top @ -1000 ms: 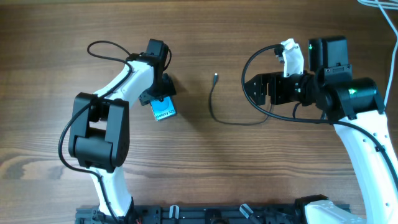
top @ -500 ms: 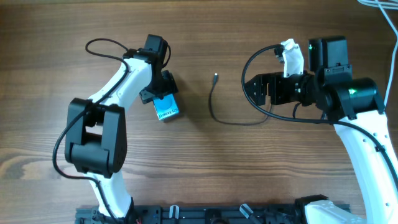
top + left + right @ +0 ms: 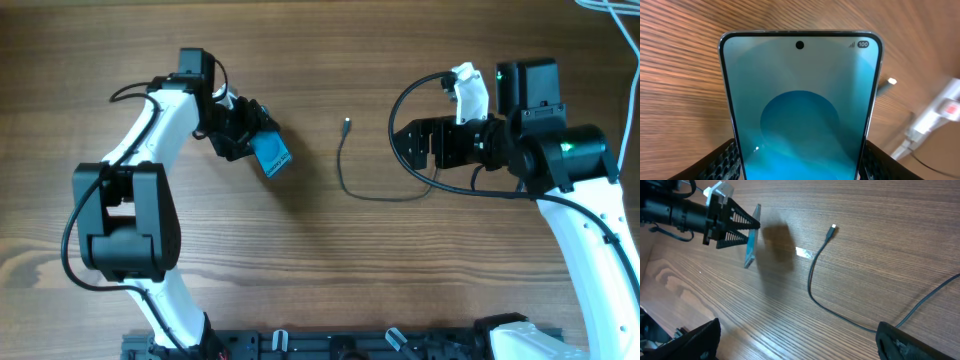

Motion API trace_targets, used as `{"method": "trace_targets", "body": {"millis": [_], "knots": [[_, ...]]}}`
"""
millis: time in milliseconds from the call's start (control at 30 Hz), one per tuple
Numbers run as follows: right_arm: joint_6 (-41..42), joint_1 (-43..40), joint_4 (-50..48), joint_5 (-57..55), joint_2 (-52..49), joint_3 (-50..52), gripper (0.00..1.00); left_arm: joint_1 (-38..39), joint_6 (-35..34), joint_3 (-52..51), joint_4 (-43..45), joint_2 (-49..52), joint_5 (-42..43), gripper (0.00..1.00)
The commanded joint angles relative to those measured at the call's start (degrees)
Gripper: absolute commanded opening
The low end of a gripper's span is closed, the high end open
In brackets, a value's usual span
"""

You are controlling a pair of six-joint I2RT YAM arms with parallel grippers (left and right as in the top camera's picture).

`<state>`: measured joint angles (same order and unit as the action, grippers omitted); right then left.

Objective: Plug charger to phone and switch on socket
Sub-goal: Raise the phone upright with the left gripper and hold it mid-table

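My left gripper is shut on the phone and holds it off the table, tilted on edge. The teal screen fills the left wrist view, between the jaws. In the right wrist view the phone shows edge-on in that gripper. The charger's metal tip lies on the table to the phone's right, and its thin black cable curves back toward the right arm. The tip also shows in both wrist views. The white socket sits partly under the right arm, and its red markings show. My right gripper is open and empty.
A thick white cord runs off the top right corner. Black arm cables loop around the right wrist. A black rail runs along the front edge. The wooden table lies under everything.
My left arm swung its wrist round to the left, and the phone rose off the table and turned a little to point to the front and slightly right. The right arm has not moved.
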<state>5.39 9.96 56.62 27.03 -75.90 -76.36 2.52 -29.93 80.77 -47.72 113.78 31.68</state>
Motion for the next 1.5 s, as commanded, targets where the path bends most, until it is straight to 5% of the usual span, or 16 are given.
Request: {"method": "trace_targets", "body": {"millis": [0, 233, 433, 800, 1467], "knots": [[0.8, 0.2, 0.2, 0.9, -0.5, -0.9, 1.0, -1.7, -0.6, 1.4, 0.8, -1.7, 13.0, 0.66], [0.8, 0.2, 0.2, 0.9, -0.5, -0.9, 1.0, -2.8, -5.6, 1.4, 4.6, -1.7, 27.2, 0.66], [0.8, 0.2, 0.4, 0.9, -0.5, -0.9, 1.0, -2.8, -18.9, 1.4, 5.1, -1.7, 29.0, 0.61], [0.8, 0.2, 0.4, 0.9, -0.5, -0.9, 0.99, -2.8, -31.0, 1.4, 5.1, -1.7, 43.5, 0.57], [0.8, 0.2, 0.6, 0.9, -0.5, -0.9, 1.0, -2.6, -33.3, 1.4, 5.1, -1.7, 46.1, 0.55]]}}
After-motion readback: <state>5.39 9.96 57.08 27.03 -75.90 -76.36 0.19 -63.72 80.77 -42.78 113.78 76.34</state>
